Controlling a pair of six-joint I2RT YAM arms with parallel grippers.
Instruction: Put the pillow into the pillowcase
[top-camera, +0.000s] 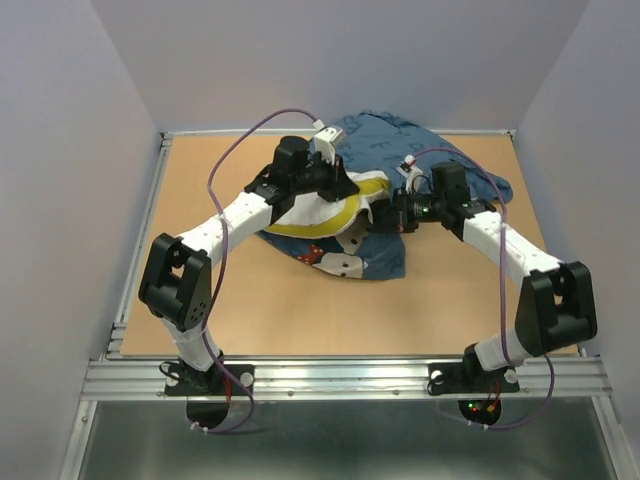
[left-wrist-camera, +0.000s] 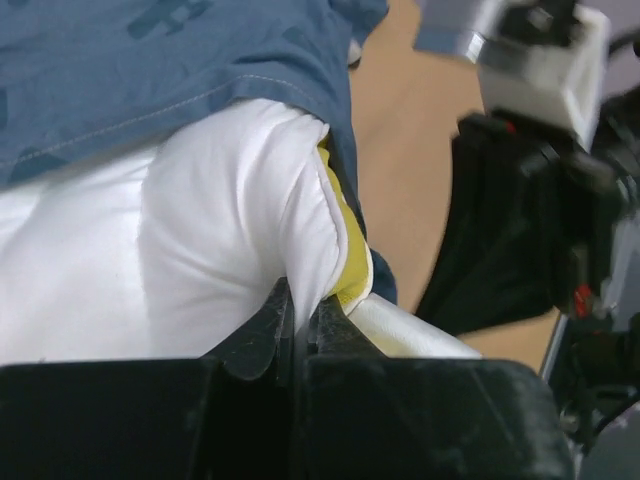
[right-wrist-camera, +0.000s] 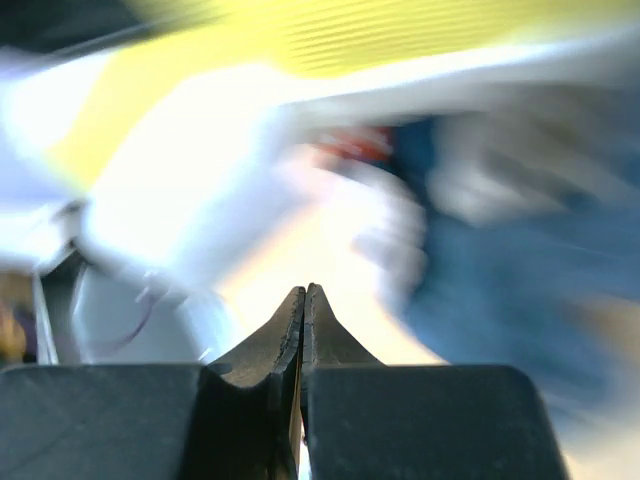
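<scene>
The white pillow (top-camera: 322, 213) with its yellow band lies mid-table, partly inside the blue pillowcase (top-camera: 385, 135), which bunches behind and under it. My left gripper (top-camera: 345, 186) is shut on a fold of the pillow's white fabric (left-wrist-camera: 150, 240) beside the yellow edge; the left gripper (left-wrist-camera: 300, 305) is just below the pillowcase hem (left-wrist-camera: 150, 70). My right gripper (top-camera: 386, 216) is at the pillow's right end, over the pillowcase. In the blurred right wrist view the right gripper (right-wrist-camera: 304, 290) is shut with nothing between the jaws, in front of the pillow (right-wrist-camera: 350, 40) and the pillowcase (right-wrist-camera: 520, 270).
The wooden table (top-camera: 280, 310) has a raised metal rim (top-camera: 140, 240) and white walls on three sides. My right arm's wrist (left-wrist-camera: 540, 200) is close to the right of the left gripper. Purple cables loop above both arms.
</scene>
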